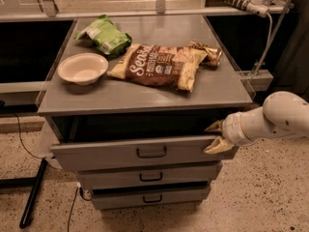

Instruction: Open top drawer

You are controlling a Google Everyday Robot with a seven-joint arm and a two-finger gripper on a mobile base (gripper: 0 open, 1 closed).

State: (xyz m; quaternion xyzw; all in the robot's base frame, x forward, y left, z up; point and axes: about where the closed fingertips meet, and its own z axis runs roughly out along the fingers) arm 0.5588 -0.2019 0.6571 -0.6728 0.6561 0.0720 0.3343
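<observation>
Top drawer (pixel 116 153): uppermost of three grey fronts, stood partway out of the cabinet, dark gap showing betw. its front panel and the cabinet top (pixel 145 98). Black loop handle (pixel 151 152) at panel centre, untouched.

Gripper (pixel 216 137) at the drawer's R end. Jaws spread apart, not clenched: we saw one finger above the panel's top edge, the other lower, against the panel's R corner. White arm (pixel 277 120) came in from the R.

Below: middle drawer (pixel 150 176) and bottom drawer (pixel 152 197), both flush.

On top: white bowl (pixel 83 68) at L, green bag (pixel 104 34) behind it, brown snack bag (pixel 157 65) at centre, small crumpled wrapper (pixel 206 52) touching its R end.

Speckled floor (pixel 260 197) around.
</observation>
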